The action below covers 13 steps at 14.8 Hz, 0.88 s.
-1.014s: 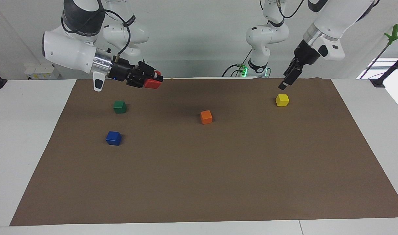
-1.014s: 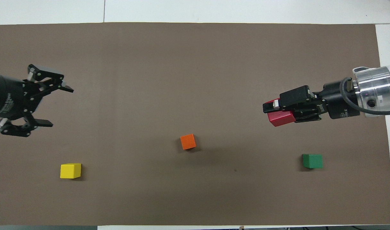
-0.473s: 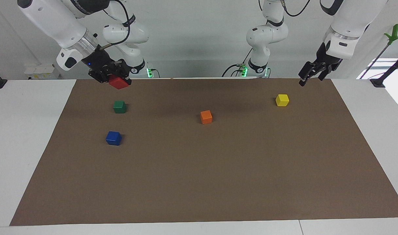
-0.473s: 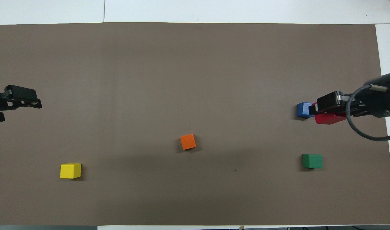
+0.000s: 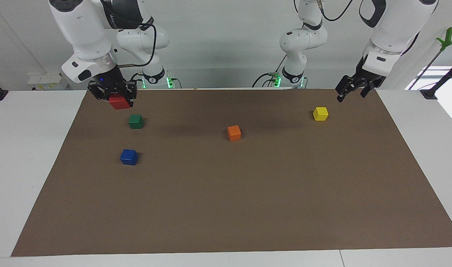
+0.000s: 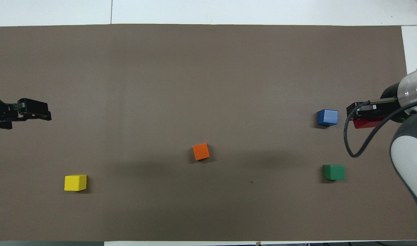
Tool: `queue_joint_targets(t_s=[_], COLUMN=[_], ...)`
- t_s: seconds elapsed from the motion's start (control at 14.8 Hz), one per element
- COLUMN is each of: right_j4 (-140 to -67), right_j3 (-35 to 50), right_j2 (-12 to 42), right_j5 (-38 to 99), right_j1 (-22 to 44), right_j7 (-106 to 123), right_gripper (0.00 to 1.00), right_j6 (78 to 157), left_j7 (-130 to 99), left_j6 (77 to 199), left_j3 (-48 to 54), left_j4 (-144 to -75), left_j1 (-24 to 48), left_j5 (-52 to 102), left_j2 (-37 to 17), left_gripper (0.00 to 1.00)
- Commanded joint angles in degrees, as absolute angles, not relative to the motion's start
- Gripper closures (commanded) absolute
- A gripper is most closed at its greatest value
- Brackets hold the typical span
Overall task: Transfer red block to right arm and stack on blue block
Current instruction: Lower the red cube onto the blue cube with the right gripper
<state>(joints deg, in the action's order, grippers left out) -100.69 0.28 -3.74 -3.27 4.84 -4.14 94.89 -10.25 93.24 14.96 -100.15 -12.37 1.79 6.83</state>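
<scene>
Gripping the one red block aloft over the mat, the right gripper hangs at its arm's end of the table. We count four more single blocks lying apart: blue, green, orange, yellow. The left gripper waits open over the mat's edge.

right gripper swings from horizontal to pointing straight down, red block clamped in it the whole second; it pulls back toward the right arm's end of the mat, going from well toward mid-table of the green block to up in the air just off that block, near the mat's edge; in the overhead view it uncovers the blue block; left gripper sinks a little, retreats to the mat's edge, jaws apart throughout
</scene>
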Motion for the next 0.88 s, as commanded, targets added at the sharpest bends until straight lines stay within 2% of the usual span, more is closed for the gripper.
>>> queue_joint_targets(t_s=[0.0, 0.2, 0.47, 0.68, 0.81], right_j4=[-107.5, -111.3, -117.2, -124.0, -125.6], right_j3=[0.6, 0.6, 0.5, 0.5, 0.5], right_j2=[-4.5, -3.1, -1.1, -1.0, 0.5], right_j5=[-5.7, -6.1, -6.1, -6.1, -6.1], right_j1=[4.6, 3.9, 2.1, 0.7, -0.2], right_j7=[-3.9, -6.5, -8.4, -8.2, -8.6], right_gripper=[1.0, 1.0, 1.0, 1.0, 1.0], right_j6=[101.3, 106.7, 116.4, 126.5, 131.0], left_j7=[-9.5, -9.5, -10.0, -10.4, -10.5], left_j6=[92.5, 88.3, 89.3, 91.2, 90.4], left_j3=[14.9, 14.9, 15.2, 15.1, 15.1], left_j4=[-98.9, -92.0, -92.2, -92.3, -92.3], left_j1=[-12.1, -12.1, -11.5, -8.2, -7.9], left_j5=[0.7, 0.6, 0.7, 0.5, 0.5], left_j2=[5.7, 1.0, 0.5, 0.5, 0.7], left_gripper=[0.0, 0.0, 0.0, 0.0, 0.0])
